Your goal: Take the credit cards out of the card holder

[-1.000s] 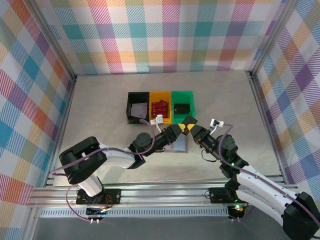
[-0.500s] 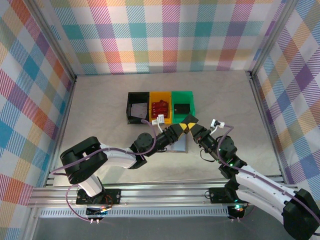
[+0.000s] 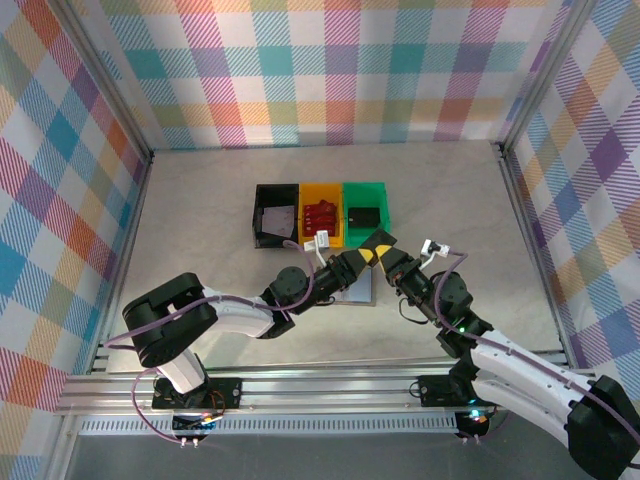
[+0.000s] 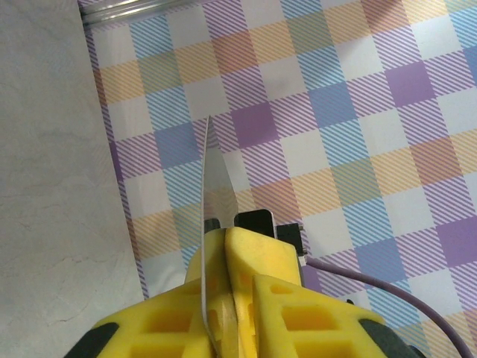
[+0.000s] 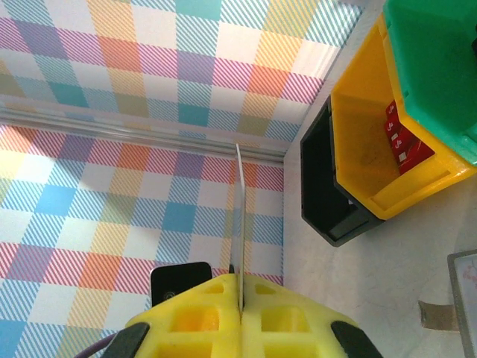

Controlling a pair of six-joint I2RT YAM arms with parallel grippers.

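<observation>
Bins (image 3: pixel 322 187) close beyond card holder (image 3: pixel 358 289); left tabletop (image 3: pixel 200 220) free.

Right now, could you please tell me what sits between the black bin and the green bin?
The yellow bin sits between the black bin and the green bin, with red items inside; the top view shows it.

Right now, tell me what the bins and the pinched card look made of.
Black bin, yellow bin, green bin: likely moulded plastic; smooth, evenly coloured, slightly glossy walls. Card in the left gripper: thin, stiff, dark sheet seen edge-on, standing straight unsupported; probably plastic, unsure.
</observation>
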